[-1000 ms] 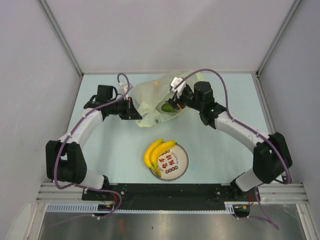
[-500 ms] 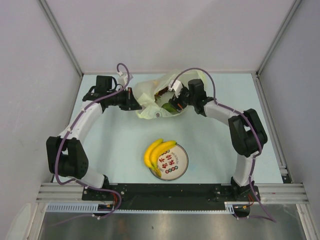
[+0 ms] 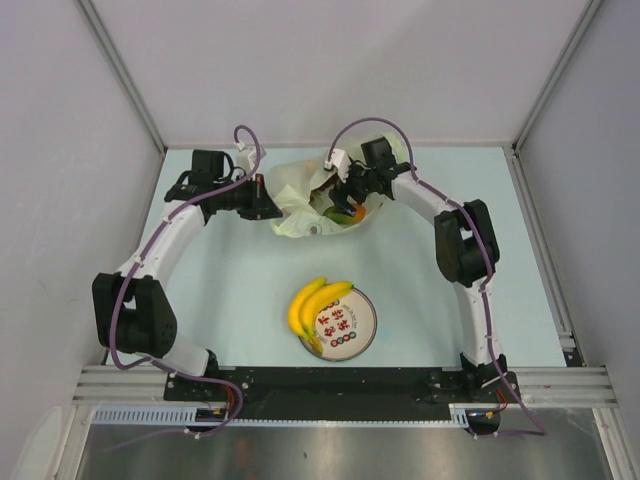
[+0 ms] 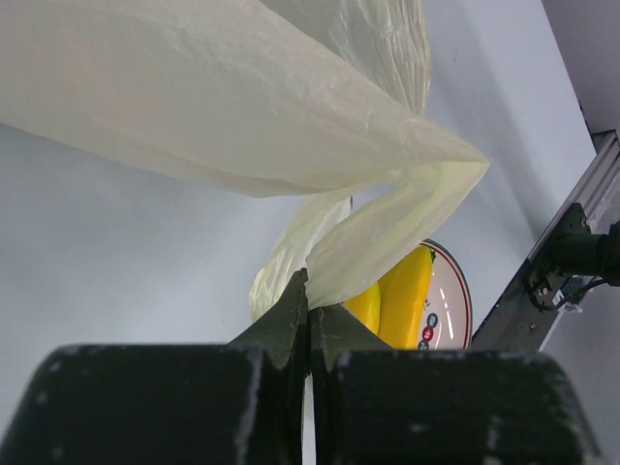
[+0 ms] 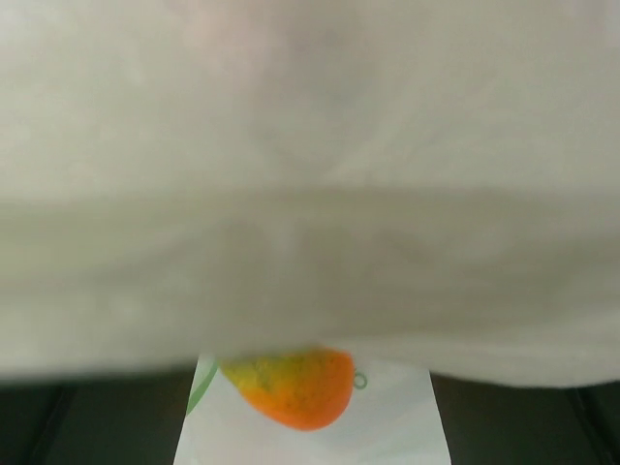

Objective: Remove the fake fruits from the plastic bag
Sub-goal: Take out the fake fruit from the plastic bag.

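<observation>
The bag [image 3: 297,190] lies at upper centre, a mango [image 3: 338,213] showing in its mouth. The left gripper [image 4: 308,325] is clenched on the bag's edge. The right gripper [image 3: 347,192] reaches into the mouth; its jaws stand wide open. Bananas [image 3: 314,303] rest on the plate [image 3: 362,322], lower centre.

Jaws of the left pincer [image 4: 308,315] pressed together on a fold of the plastic bag [image 4: 242,107], which fans out toward 11 o'clock. At 4 o'clock of centre, partly behind the fold, the banana bunch [image 4: 399,295] lies on the plate [image 4: 449,315]; pale blue surface [image 4: 116,252] beneath
</observation>
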